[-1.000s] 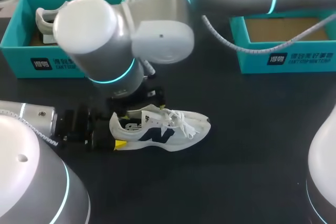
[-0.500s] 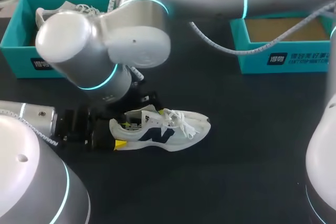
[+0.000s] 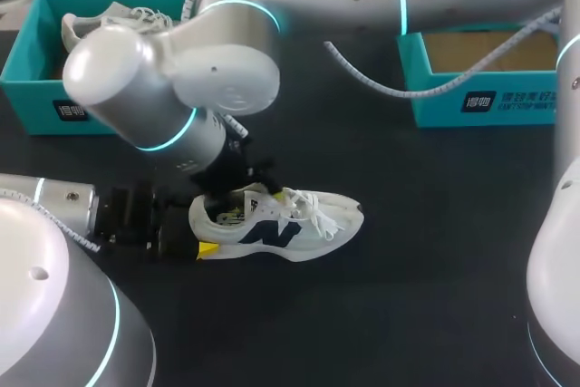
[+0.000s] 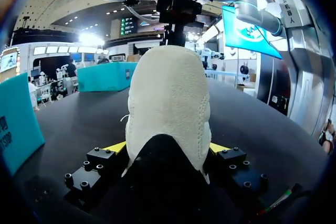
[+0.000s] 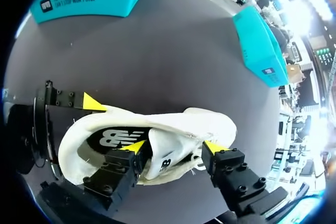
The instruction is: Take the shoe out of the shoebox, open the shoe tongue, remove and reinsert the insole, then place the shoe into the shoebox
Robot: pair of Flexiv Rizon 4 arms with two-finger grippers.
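A white shoe (image 3: 290, 222) with a dark side logo lies on the black table, toe pointing right. My left gripper (image 3: 201, 235) comes in low from the left. In the left wrist view the cream heel (image 4: 168, 103) sits between both fingers of my left gripper (image 4: 167, 148), which press on it from two sides. My right gripper (image 5: 175, 147) hangs over the shoe's mouth, open. One of its fingertips (image 5: 135, 146) is inside above the dark insole (image 5: 113, 137), the other is on the lace side, with the tongue (image 5: 170, 156) between them. In the head view the right wrist (image 3: 181, 115) partly hides those fingers.
A teal shoebox (image 3: 36, 88) stands at the back left with another pale shoe (image 3: 91, 24) in it. A second teal box (image 3: 507, 101) with a bare cardboard floor is at the back right. My right arm spans the table's back.
My right arm has swung left and come down onto the shoe's mouth, fingers now either side of the tongue. The shoe and my left gripper have stayed put.
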